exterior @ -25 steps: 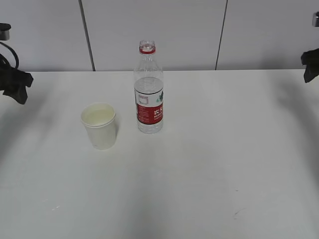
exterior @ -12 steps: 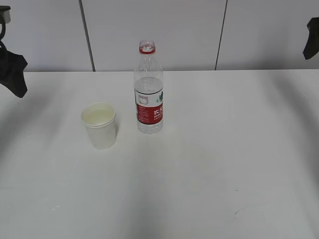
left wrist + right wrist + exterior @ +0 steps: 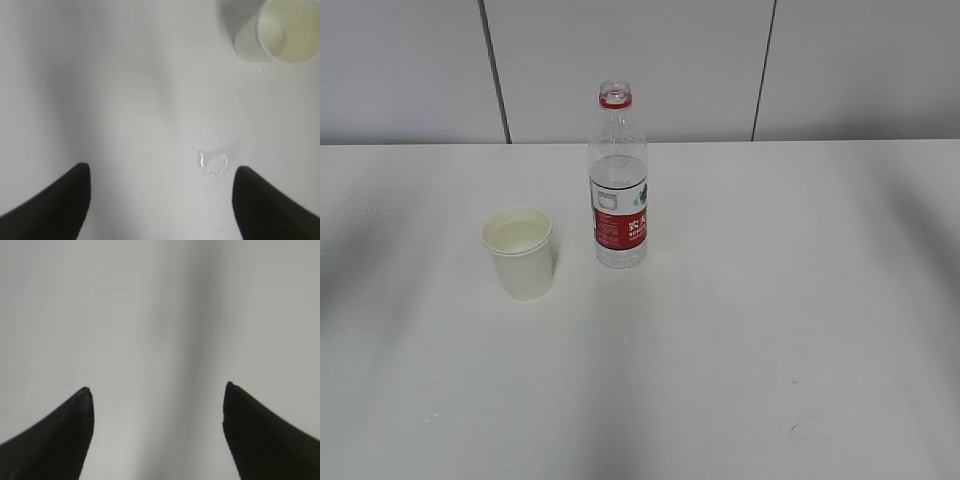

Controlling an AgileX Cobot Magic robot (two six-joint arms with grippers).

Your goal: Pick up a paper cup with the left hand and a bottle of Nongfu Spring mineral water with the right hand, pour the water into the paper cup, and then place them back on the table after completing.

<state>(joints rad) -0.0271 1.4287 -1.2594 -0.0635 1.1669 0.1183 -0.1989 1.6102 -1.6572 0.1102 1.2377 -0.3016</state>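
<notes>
White paper cup upright on white table, pale liquid inside. Nongfu Spring bottle upright just right of cup, slightly farther back, not touching; red label, red neck ring, uncapped, water partway up.

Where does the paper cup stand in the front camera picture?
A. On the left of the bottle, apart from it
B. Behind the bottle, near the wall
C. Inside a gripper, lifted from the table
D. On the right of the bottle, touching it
A: the paper cup stands upright on the table on the left of the bottle, with a gap of bare table between them, and no gripper is near it.
</notes>
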